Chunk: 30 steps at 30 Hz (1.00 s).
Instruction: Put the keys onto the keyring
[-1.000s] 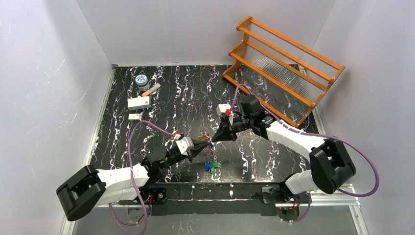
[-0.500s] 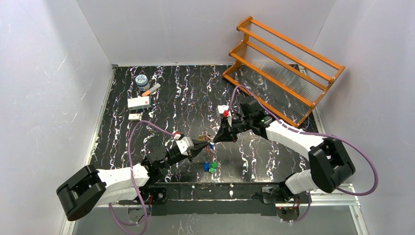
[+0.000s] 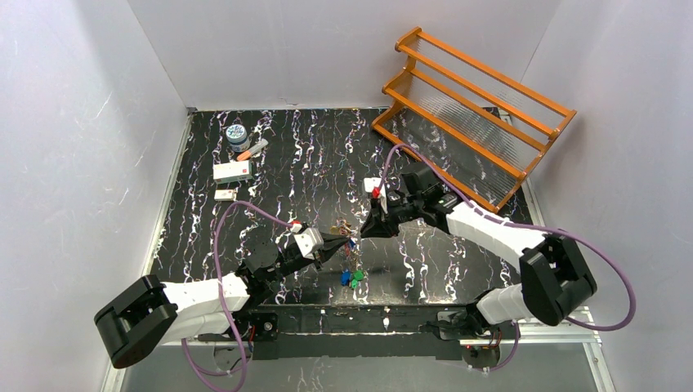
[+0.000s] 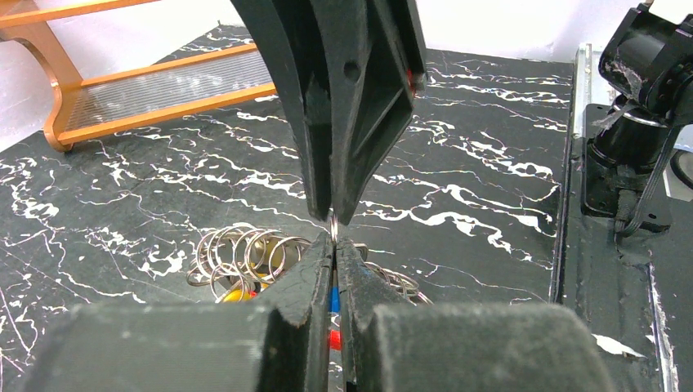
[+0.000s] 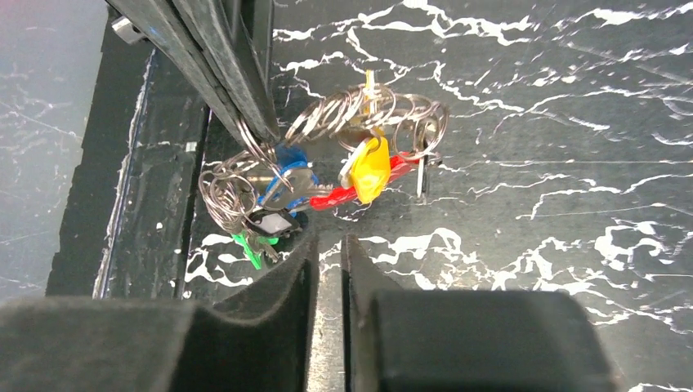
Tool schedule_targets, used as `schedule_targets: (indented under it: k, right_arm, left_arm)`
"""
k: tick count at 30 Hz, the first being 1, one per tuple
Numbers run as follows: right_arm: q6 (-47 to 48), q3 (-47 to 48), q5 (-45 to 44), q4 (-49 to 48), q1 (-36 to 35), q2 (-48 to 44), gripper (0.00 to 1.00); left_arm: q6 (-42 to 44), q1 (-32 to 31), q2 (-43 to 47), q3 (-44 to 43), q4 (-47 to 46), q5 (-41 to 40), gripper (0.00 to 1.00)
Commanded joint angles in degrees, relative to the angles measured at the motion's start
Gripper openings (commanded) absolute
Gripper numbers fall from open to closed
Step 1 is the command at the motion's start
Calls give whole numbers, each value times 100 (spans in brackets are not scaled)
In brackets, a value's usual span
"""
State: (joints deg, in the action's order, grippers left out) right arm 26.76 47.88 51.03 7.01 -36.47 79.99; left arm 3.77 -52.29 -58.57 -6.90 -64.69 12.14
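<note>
My left gripper is shut on the thin wire of the keyring and holds it well above the black marbled table. From it hangs a tangle of silver loops with a yellow tag, a red tag, a green tag, a blue-headed key and a black-headed key. Blue and green tags dangle lowest. My right gripper faces the bunch from the right, a short way off, its jaws a narrow slit apart with nothing between them.
An orange wooden rack stands at the back right. At the back left lie a small jar, an orange-and-white marker, a white box and a small white piece. The right arm's base shows beside the table edge.
My right gripper has parted its jaws slightly and drawn back a little to the right, away from the ring. The left gripper keeps its grip in the same place.
</note>
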Motion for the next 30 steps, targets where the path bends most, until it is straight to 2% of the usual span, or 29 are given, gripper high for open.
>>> schedule_targets:
  k: [1,4,6,11,15,27,30]
  right_arm:
    - [-116,-77,-89,-469,-18,-582,30]
    - [-299,-342,21,-1070,-18,-862,45]
    - [-413,-465,146,-1383,-18,-986,47]
    - [-743,-549,764,-1998,-18,-948,45]
    - [-978,-569,925,-2356,-91,-751,45]
    - [-865,-576,1156,-2277,-269,-361,44]
    - [-813,-562,1190,-2200,-290,-303,40]
  left_arm:
    - [-28,9,56,-48,-433,8,0]
    - [-15,8,47,-49,-431,25,0]
    - [-12,9,38,-64,-431,33,0]
    - [-11,8,-40,-107,-431,114,0]
    - [10,9,-122,-152,-431,189,0]
    - [-157,9,-65,-154,-431,339,0]
    - [-162,4,-61,-162,-433,368,0]
